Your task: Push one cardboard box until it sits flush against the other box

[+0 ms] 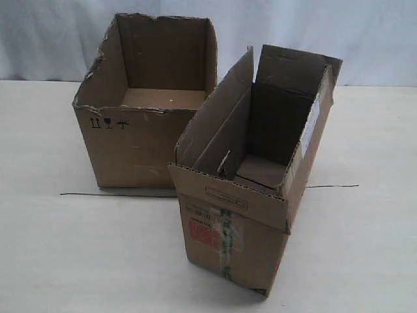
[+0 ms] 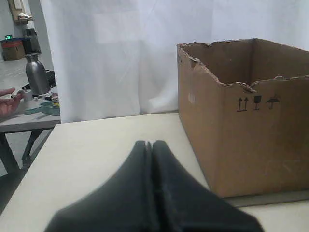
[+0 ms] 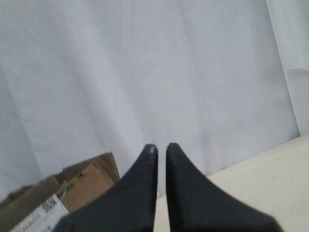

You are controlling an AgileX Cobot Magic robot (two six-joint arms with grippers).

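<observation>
The cardboard box (image 1: 241, 241), narrow, with a red label and green-printed tape, stands open at the front right, turned at an angle. The other box (image 1: 133, 147), wide with a torn rim and black symbols, stands behind it to the left. Their near corners overlap in the exterior view, and I cannot tell whether they touch. Neither gripper shows in the exterior view. My left gripper (image 2: 151, 143) is shut and empty, high over the table beside the other box (image 2: 246, 135). My right gripper (image 3: 161, 146) is shut with a thin slit, holding nothing, with the cardboard box's (image 3: 72, 191) flap off to one side.
A thin black line (image 1: 117, 193) runs across the table (image 1: 52, 261) under the boxes. A white curtain (image 1: 52, 32) closes off the back. Beyond the table's edge, the left wrist view shows a side table with a metal bottle (image 2: 36, 73) and a person's hand (image 2: 8, 101).
</observation>
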